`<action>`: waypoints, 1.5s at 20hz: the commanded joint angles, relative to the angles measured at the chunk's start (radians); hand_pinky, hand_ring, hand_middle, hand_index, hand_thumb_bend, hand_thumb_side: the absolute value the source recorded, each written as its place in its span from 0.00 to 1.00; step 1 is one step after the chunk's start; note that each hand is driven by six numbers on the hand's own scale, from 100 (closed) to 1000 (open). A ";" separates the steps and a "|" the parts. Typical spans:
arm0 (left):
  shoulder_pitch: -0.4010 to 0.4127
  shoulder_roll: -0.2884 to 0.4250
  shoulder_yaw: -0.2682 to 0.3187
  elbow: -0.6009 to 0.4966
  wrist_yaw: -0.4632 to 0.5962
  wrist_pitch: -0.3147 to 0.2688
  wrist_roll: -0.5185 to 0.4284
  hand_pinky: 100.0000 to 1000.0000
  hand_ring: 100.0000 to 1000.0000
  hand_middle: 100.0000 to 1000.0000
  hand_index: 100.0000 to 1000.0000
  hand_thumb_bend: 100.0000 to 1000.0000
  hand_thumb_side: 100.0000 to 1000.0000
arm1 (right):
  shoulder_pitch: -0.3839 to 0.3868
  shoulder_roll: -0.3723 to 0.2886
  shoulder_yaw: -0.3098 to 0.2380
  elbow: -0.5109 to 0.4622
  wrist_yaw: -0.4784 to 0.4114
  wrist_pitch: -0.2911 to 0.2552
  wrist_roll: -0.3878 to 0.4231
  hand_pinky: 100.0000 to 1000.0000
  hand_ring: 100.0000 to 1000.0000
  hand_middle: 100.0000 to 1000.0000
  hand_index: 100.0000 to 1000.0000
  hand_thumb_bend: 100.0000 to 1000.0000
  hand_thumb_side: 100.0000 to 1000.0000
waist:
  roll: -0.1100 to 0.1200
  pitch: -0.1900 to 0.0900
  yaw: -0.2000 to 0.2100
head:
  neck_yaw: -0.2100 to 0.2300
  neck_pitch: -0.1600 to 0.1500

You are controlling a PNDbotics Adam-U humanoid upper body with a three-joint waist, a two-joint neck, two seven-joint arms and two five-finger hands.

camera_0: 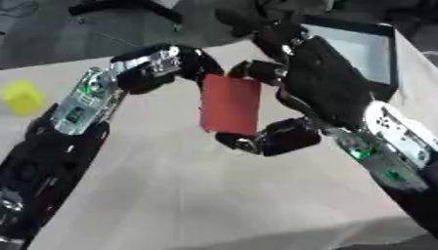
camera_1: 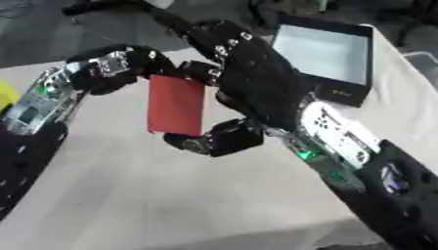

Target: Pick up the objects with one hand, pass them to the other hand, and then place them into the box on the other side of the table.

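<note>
The right robot hand (camera_0: 321,85) was curled around the flat red rectangular block (camera_0: 229,104), its thumb hooked under the block's lower right corner and its fingers closed near the top right corner, so that the block was pinched from its right side. The left robot hand (camera_0: 167,66) had its fingers curled onto the block's upper left corner, touching it from the opposite side. Both hands therefore gripped the block at once, held up in the air above the pale beige counter (camera_0: 188,195), between the two arms and roughly at the middle of the scene.

The block's long axis ran nearly vertical, tilted only slightly, with its broad face turned towards the camera. It looked thin, stiff and evenly red, with sharp corners and no markings that could be made out.

The open black box with a pale inside (camera_1: 323,51) stood on the far right of the counter, just beyond the right arm, so the right robot hand was clearly the nearer one to it. Judged from this, the handover was midway: the left hand would need to let go before the block could travel right and far to the box.

A small yellow block (camera_0: 21,96) sat on the far left of the counter, well apart from the hands.
</note>
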 commanded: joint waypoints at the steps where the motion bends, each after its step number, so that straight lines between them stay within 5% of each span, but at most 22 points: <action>1: -0.026 0.011 0.040 0.025 -0.013 -0.059 -0.049 0.56 0.48 0.51 0.75 0.00 0.94 | -0.015 -0.025 -0.014 -0.009 -0.004 -0.003 -0.002 0.74 0.79 1.00 0.27 0.04 0.53 | -0.004 -0.013 -0.002 | -0.005 -0.002; 6: -0.026 0.073 0.110 0.075 -0.023 -0.098 -0.049 0.56 0.49 0.51 0.75 0.00 0.87 | 0.007 -0.066 -0.034 -0.009 -0.006 0.028 0.001 0.75 0.79 1.00 0.26 0.00 0.44 | -0.002 -0.015 -0.001 | -0.020 -0.002; 13: 0.030 0.296 0.219 0.012 0.198 -0.150 -0.049 0.56 0.49 0.51 0.75 0.00 0.73 | 0.098 -0.197 -0.106 -0.009 0.007 0.133 0.024 0.76 0.80 1.00 0.26 0.00 0.38 | 0.010 -0.021 0.037 | -0.108 -0.002; 15: 0.084 0.374 0.268 -0.034 0.284 -0.146 -0.049 0.56 0.49 0.51 0.75 0.00 0.67 | 0.146 -0.244 -0.148 -0.009 0.006 0.193 0.032 0.74 0.79 1.00 0.25 0.00 0.37 | 0.013 -0.020 0.056 | -0.154 -0.002; 16: 0.118 0.411 0.293 -0.062 0.327 -0.139 -0.049 0.56 0.49 0.52 0.76 0.00 0.67 | 0.170 -0.268 -0.171 -0.009 0.004 0.227 0.034 0.74 0.79 1.00 0.25 0.00 0.29 | 0.015 -0.019 0.066 | -0.175 -0.002; 17: 0.150 0.439 0.316 -0.091 0.367 -0.130 -0.049 0.56 0.49 0.51 0.75 0.00 0.66 | 0.191 -0.288 -0.193 -0.009 0.001 0.259 0.034 0.72 0.79 1.00 0.25 0.00 0.37 | 0.017 -0.019 0.074 | -0.193 -0.002; 21: 0.281 0.507 0.407 -0.196 0.499 -0.100 -0.049 0.56 0.49 0.51 0.75 0.00 0.65 | 0.274 -0.356 -0.302 -0.004 -0.018 0.436 0.043 0.65 0.76 1.00 0.27 0.05 0.38 | 0.025 -0.014 0.115 | -0.269 -0.002; 25: 0.394 0.515 0.483 -0.296 0.576 -0.068 -0.036 0.56 0.49 0.51 0.75 0.00 0.64 | 0.306 -0.397 -0.409 0.112 -0.056 0.611 0.003 0.58 0.75 1.00 0.28 0.18 0.39 | 0.031 -0.007 0.170 | -0.354 -0.002; 30: 0.453 0.474 0.531 -0.384 0.600 -0.032 -0.021 0.56 0.49 0.51 0.75 0.00 0.64 | 0.306 -0.433 -0.501 0.299 -0.145 0.709 -0.112 0.55 0.75 1.00 0.33 0.34 0.43 | 0.033 0.015 0.251 | -0.456 -0.013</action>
